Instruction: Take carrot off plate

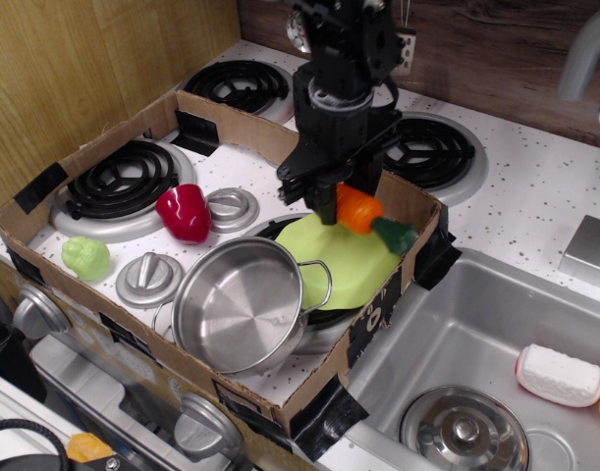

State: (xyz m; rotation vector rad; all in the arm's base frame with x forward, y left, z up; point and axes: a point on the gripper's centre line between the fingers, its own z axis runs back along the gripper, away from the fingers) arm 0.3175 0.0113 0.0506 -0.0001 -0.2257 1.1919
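Observation:
The orange carrot (362, 212) with its dark green stem cap is held in the air above the lime-green plate (351, 263). My gripper (341, 203) is shut on the carrot's thick orange body, stem end pointing right and down toward the cardboard wall. The plate lies in the box on a burner, its left part hidden behind the steel pot (241, 304). The carrot no longer touches the plate.
A cardboard box wall (417, 221) rings the stove area. Inside are a red pepper (185, 212), a green toy vegetable (85, 257) and silver stove knobs (150, 279). A sink (476, 343) with a white sponge (562, 375) lies to the right.

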